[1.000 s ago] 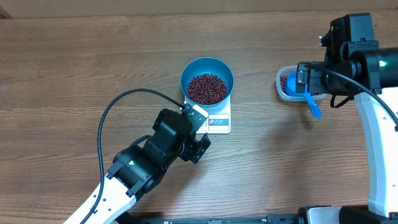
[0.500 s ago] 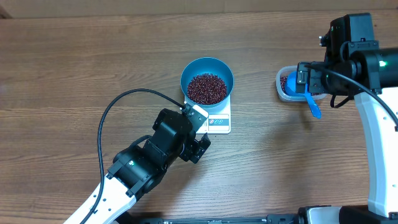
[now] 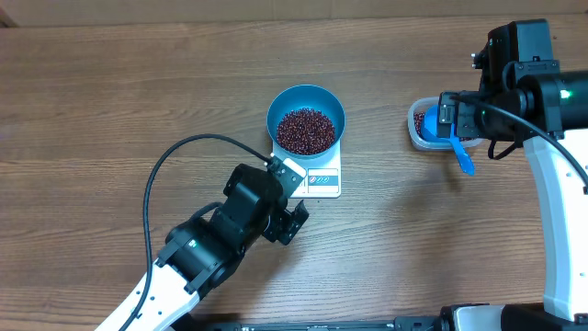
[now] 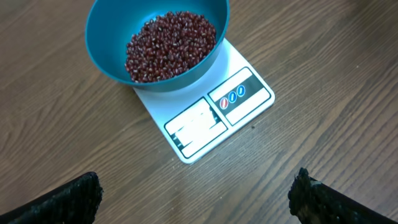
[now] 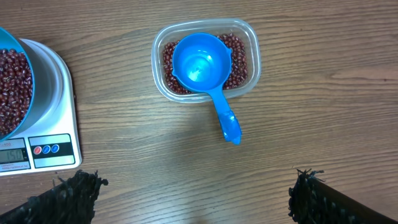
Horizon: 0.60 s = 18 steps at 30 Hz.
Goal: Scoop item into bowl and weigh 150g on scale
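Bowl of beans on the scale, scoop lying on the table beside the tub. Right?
No. The scoop sits inside the tub, on the beans there, handle sticking out over the rim; the right wrist view shows it. The bowl of beans on the scale is correct.

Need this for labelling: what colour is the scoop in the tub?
Bright blue; the scoop shows best from the right wrist.

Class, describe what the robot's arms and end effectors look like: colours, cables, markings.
The left arm and right arm have black joint housings on white links. The right carries a green light. A black cable loops from the left arm. The end effector fingertips are black and rough-edged.
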Motion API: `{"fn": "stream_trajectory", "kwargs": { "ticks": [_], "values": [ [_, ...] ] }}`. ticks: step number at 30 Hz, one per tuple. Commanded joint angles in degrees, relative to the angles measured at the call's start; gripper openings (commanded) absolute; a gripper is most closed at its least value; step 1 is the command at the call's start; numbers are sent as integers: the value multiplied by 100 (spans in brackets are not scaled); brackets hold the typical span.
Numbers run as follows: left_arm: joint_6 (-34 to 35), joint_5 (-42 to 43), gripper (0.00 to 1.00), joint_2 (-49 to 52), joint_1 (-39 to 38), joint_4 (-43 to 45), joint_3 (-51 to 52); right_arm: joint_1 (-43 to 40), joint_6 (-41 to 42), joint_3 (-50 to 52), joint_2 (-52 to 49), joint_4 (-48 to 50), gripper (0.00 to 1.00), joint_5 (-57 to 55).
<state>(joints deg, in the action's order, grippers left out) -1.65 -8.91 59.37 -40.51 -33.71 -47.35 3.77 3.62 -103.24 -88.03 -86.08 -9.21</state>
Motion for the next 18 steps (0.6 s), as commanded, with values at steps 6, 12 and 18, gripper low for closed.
{"fn": "stream_trajectory", "kwargs": {
  "ticks": [6, 12, 18],
  "values": [
    [-87, 2, 100, -1248, 240, 1906, 1703, -20, -90, -103, 22, 33, 100, 33],
    [-92, 385, 99, -2693, 949, 4072, 3084, -20, -87, -103, 22, 33, 100, 33],
    [-94, 599, 100, -3788, 1755, 4756, 3440, -20, -87, -103, 22, 33, 100, 33]
  ]
}}
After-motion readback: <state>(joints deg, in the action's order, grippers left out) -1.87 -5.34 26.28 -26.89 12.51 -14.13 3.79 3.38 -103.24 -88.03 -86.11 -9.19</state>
